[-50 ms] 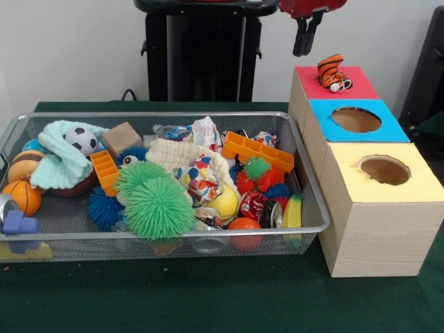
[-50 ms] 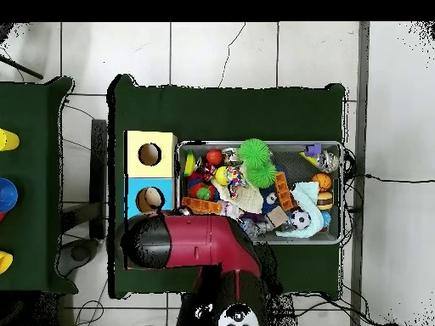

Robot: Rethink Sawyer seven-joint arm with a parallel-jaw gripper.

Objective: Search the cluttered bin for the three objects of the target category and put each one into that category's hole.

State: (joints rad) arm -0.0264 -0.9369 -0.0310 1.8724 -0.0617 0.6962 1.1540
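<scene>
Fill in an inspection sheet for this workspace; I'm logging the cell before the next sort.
Surface: green table, bare in front of the bin.
Job's things: mesh bin full of toys; wooden box beside it with red, blue and yellow tops; round holes show in blue and yellow.
Striped toy: stuck in the red top's hole.
Clutter: green spiky balls, soccer ball, orange blocks, cloths, a can.
Claw: above the red top, holding nothing, shut.
Cables: several on the tiled floor around the table.
Surroundings: second green table alongside.

A green-covered table (image 2: 229, 106) stands on a pale tiled floor (image 2: 212, 51) before a white wall (image 1: 69, 48).
</scene>
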